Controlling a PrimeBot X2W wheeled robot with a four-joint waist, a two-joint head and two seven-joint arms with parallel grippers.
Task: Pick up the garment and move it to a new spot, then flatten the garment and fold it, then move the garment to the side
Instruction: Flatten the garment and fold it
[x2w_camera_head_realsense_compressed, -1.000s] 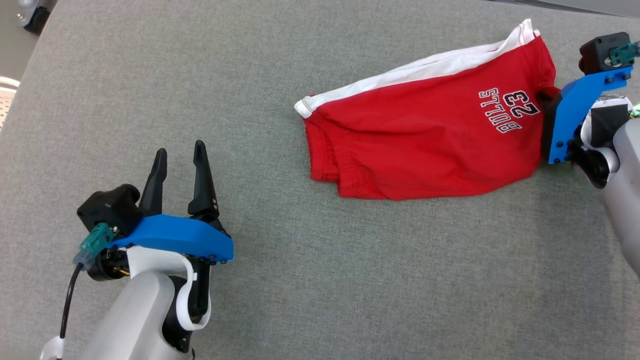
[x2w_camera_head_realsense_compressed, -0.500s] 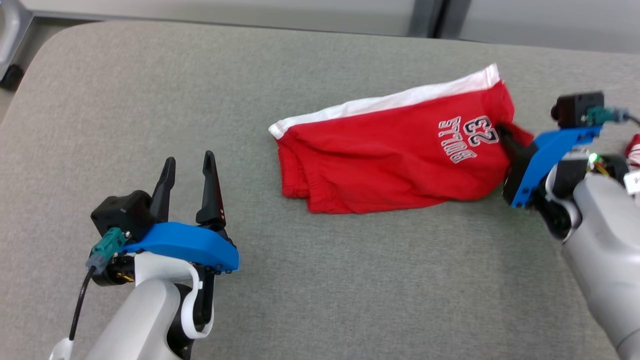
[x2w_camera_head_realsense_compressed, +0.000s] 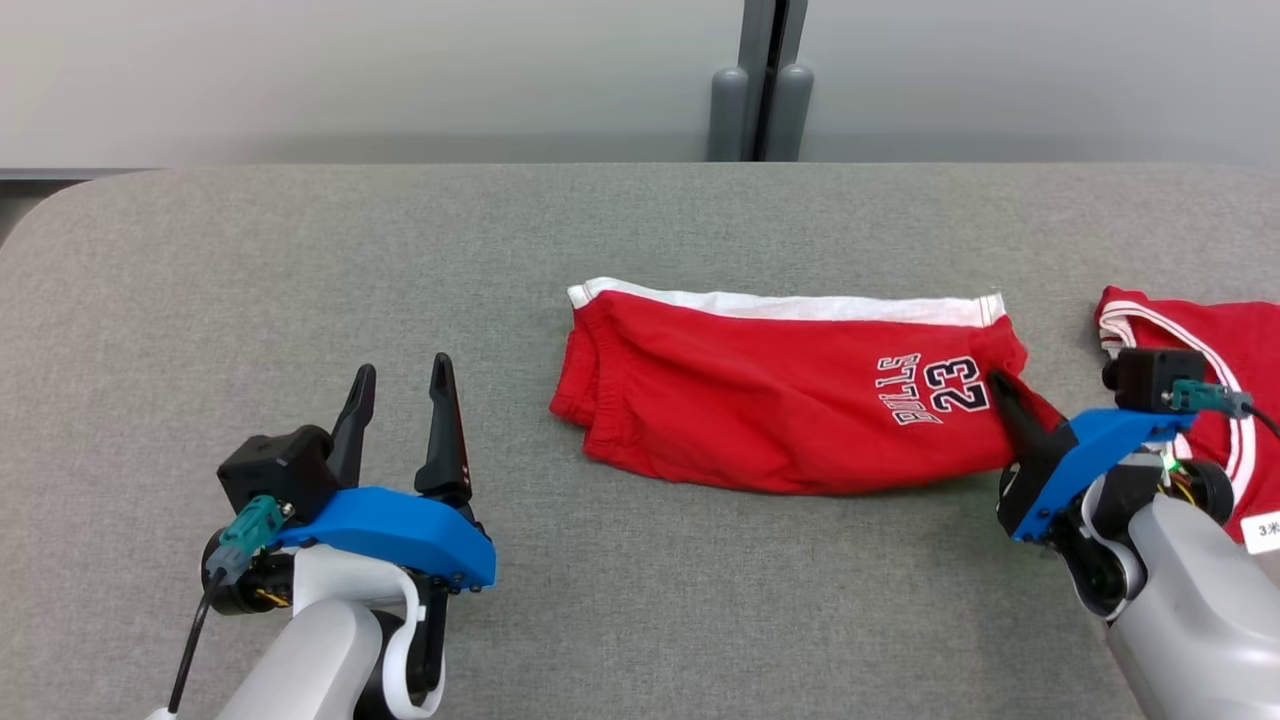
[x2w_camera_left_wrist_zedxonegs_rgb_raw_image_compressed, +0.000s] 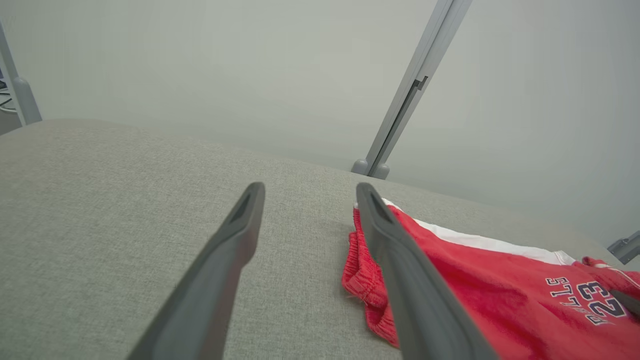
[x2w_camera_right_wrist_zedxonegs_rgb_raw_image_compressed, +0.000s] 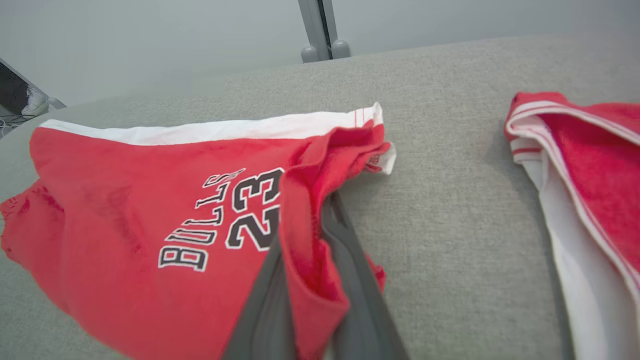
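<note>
Left of the red shorts (x2w_camera_head_realsense_compressed: 760, 420), the left gripper (x2w_camera_head_realsense_compressed: 405, 365) hovered with jaws apart and empty, seemingly parked out of the way. The shorts lay folded on the grey table (x2w_camera_head_realsense_compressed: 300, 260). At their right edge the right gripper (x2w_camera_head_realsense_compressed: 1003, 390) was clamped on the hem, likely to drag them aside. Another red garment (x2w_camera_head_realsense_compressed: 1220, 340) lay beyond.

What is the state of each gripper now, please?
Left gripper: open, holding nothing.
Right gripper: shut on the red Bulls shorts.
</note>
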